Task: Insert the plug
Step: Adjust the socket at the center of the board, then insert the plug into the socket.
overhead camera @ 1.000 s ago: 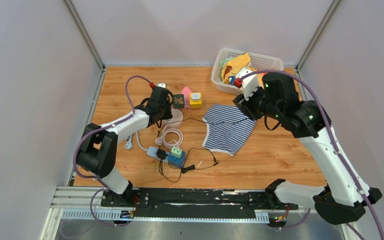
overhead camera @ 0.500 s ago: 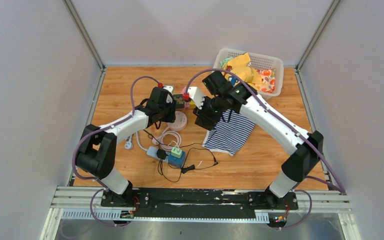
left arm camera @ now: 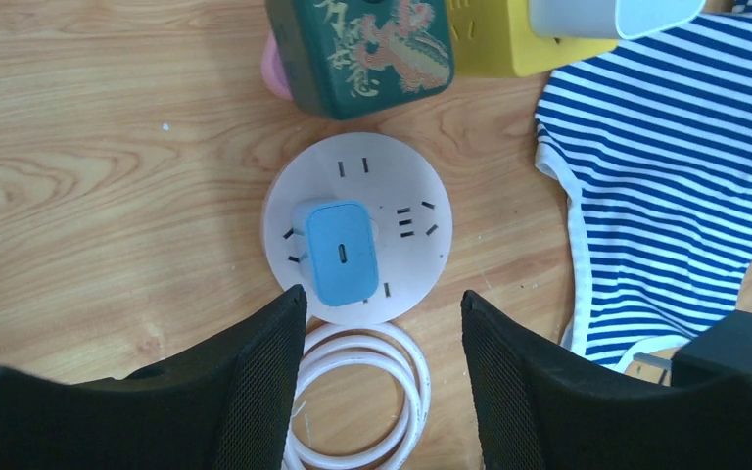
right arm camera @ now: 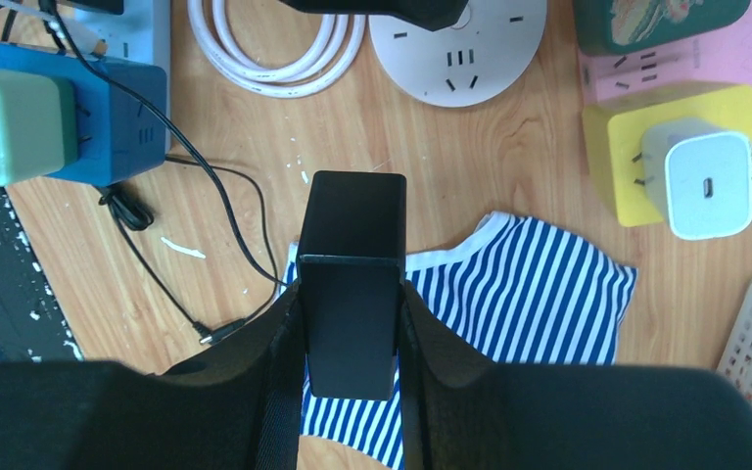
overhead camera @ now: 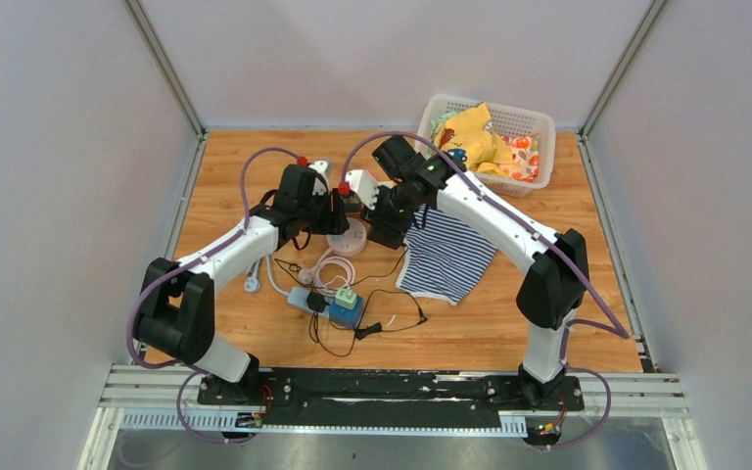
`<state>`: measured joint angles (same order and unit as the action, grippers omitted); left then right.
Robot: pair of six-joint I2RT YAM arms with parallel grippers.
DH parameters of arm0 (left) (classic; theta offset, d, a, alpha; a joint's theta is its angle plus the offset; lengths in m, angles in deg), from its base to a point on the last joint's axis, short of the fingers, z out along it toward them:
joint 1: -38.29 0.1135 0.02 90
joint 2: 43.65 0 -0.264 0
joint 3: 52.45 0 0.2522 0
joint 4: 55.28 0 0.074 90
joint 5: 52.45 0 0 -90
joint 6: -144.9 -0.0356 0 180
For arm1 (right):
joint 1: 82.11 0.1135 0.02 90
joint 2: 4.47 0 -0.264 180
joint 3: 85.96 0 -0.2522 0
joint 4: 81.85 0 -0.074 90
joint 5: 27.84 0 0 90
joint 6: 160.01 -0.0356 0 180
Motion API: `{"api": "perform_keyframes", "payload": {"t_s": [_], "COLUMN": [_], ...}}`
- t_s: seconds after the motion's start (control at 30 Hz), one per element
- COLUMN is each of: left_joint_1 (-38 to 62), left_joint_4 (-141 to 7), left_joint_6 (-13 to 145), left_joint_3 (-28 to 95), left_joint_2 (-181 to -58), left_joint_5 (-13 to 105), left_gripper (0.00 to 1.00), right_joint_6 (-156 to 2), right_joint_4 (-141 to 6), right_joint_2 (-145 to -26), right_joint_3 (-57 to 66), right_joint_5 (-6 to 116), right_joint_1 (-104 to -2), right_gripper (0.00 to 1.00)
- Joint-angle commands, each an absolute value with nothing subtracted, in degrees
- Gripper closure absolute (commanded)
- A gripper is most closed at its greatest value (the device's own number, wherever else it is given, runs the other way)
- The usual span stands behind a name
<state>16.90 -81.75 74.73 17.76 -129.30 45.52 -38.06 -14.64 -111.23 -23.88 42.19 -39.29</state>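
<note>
Blue plug [left arm camera: 341,253] sits in the round socket hub [left arm camera: 416,259] on the worktop [left arm camera: 108,196]; green cube [left arm camera: 372,44] and yellow cube [left arm camera: 490,44] crowd behind, white cable coil [left arm camera: 372,338] in front, striped cloth [left arm camera: 666,176] beside. Left end effector [left arm camera: 382,299], spread wider than before, frames it. Right end effector [right arm camera: 352,294], swung over from the basket [overhead camera: 539,122], pinches a black block [right arm camera: 351,225]

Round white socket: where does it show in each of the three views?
Top external: round white socket just left of centre, mid-table.
Left wrist: socket mid-picture, carrying a blue charger.
Right wrist: socket at the top edge, only partly shown.
Shared landmark: coiled white cable right beside it, in all three.
</note>
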Motion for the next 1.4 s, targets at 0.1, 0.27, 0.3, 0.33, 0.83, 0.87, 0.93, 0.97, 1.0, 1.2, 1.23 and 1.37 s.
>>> {"api": "perform_keyframes", "payload": {"t_s": [0.1,0.27,0.3,0.33,0.83,0.87,0.93,0.97,1.0,1.2,1.23,1.37], "left_joint_1": [21.34,25.76,26.77,27.64,28.78,28.80,28.80,28.80,28.80,28.80,28.80,28.80], "left_joint_4": [-82.37,-77.34,-76.11,-75.32,-74.47,-74.10,-73.67,-73.43,-73.01,-70.15,-70.18,-70.10], "left_joint_6": [77.65,82.85,84.23,85.18,85.10,85.27,85.55,85.69,85.73,85.62,85.61,85.31], "left_joint_3": [16.85,12.80,11.93,11.38,11.90,12.00,12.68,12.93,13.06,13.26,13.42,13.78], "left_joint_2": [-127.08,-126.09,-126.02,-125.90,-131.94,-132.81,-134.80,-135.60,-136.20,-138.65,-139.27,-140.17], "left_joint_5": [47.62,55.05,56.71,58.14,59.18,58.94,59.18,59.41,59.62,59.87,60.17,61.59], "left_gripper": [0.39,0.40,0.40,0.41,0.42,0.43,0.43,0.43,0.44,0.44,0.44,0.46], "right_joint_6": [-35.15,-34.29,-33.87,-33.28,-27.03,-26.96,-26.65,-26.53,-26.50,-26.24,-26.24,-25.99], "right_joint_4": [-14.66,-11.26,-9.73,-8.46,-0.41,-0.41,-0.49,-0.50,-0.50,-0.50,-0.55,-0.59], "right_joint_2": [-118.74,-125.98,-127.53,-129.05,-138.80,-138.99,-139.26,-139.57,-139.89,-141.76,-142.08,-142.71], "right_joint_3": [-31.28,-39.59,-41.58,-43.54,-54.81,-54.89,-54.94,-55.09,-55.27,-56.82,-57.09,-57.71], "right_joint_5": [44.29,47.55,48.11,48.61,48.67,48.38,47.76,47.55,47.45,47.36,47.47,47.63], "right_joint_1": [-38.48,-38.00,-37.94,-37.80,-37.44,-37.42,-37.38,-37.42,-37.43,-37.35,-37.22,-37.27], "right_gripper": [1.00,1.00,1.00,1.00,1.00,1.00,1.00,1.00,1.00,1.00,1.00,1.00]}}
